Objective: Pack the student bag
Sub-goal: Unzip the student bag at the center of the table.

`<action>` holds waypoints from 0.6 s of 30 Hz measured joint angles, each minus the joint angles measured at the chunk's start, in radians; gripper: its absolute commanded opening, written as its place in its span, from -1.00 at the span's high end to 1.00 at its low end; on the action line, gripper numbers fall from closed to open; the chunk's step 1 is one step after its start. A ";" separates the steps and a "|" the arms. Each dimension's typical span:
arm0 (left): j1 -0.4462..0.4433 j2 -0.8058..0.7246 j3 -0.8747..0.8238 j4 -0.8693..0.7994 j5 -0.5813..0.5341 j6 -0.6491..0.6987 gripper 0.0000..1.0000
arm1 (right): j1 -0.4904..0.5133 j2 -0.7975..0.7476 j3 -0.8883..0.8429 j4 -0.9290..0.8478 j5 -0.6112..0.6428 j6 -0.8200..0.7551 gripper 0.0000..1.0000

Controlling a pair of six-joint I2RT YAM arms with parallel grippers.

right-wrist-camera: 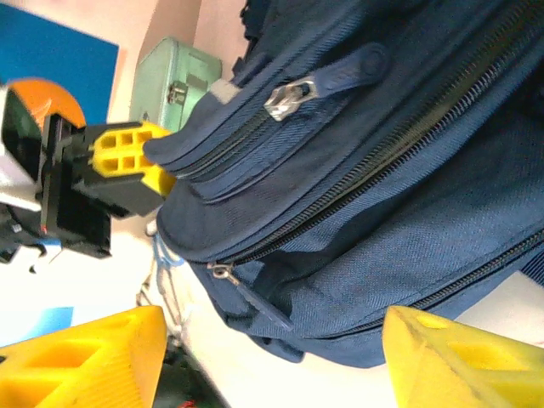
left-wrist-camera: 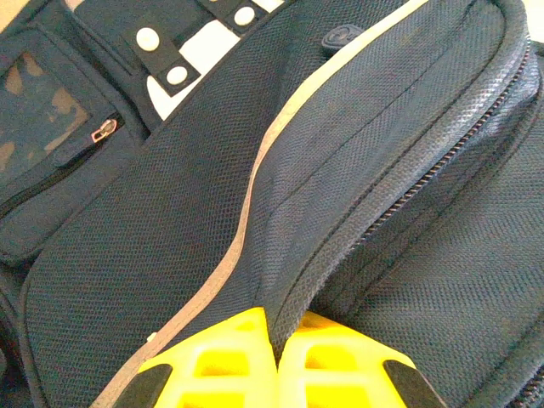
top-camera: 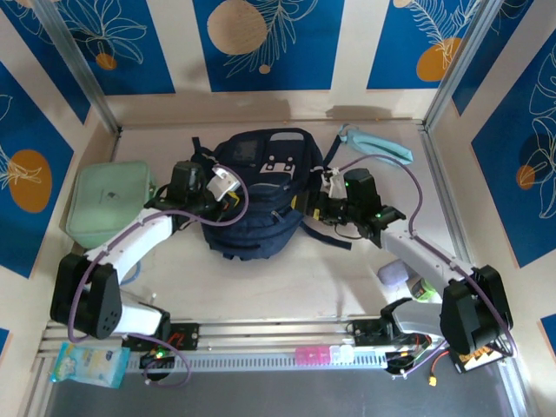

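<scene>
Student bag (top-camera: pixel 256 204) at table centre. Left gripper (left-wrist-camera: pixel 274 353) pinching its front-pocket fold. Right gripper (right-wrist-camera: pixel 274 327) spread wide beside bag's right edge.

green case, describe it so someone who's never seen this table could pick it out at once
On the table, find the navy backpack in the middle, then look left. The green case lies flat near the table's left edge. It is pale mint with rounded corners; the backpack is dark and bulky.
</scene>
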 measured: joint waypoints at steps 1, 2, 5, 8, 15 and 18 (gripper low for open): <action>0.000 -0.005 -0.005 0.007 0.002 0.000 1.00 | -0.001 0.010 -0.002 0.015 -0.005 0.050 -0.43; 0.000 -0.010 -0.010 0.014 0.003 0.000 1.00 | -0.002 0.022 -0.003 0.031 -0.012 0.098 -0.44; 0.000 -0.018 -0.021 0.031 0.009 0.008 1.00 | -0.001 0.056 -0.002 0.089 -0.026 0.216 -0.47; -0.002 -0.019 -0.023 0.033 0.010 0.019 1.00 | 0.000 0.097 0.012 0.125 -0.034 0.286 -0.48; -0.003 -0.019 -0.023 0.033 0.016 0.026 1.00 | 0.000 0.177 0.081 0.154 -0.042 0.361 -0.49; -0.005 -0.019 -0.023 0.033 0.020 0.026 1.00 | 0.000 0.213 0.109 0.173 -0.053 0.380 -0.49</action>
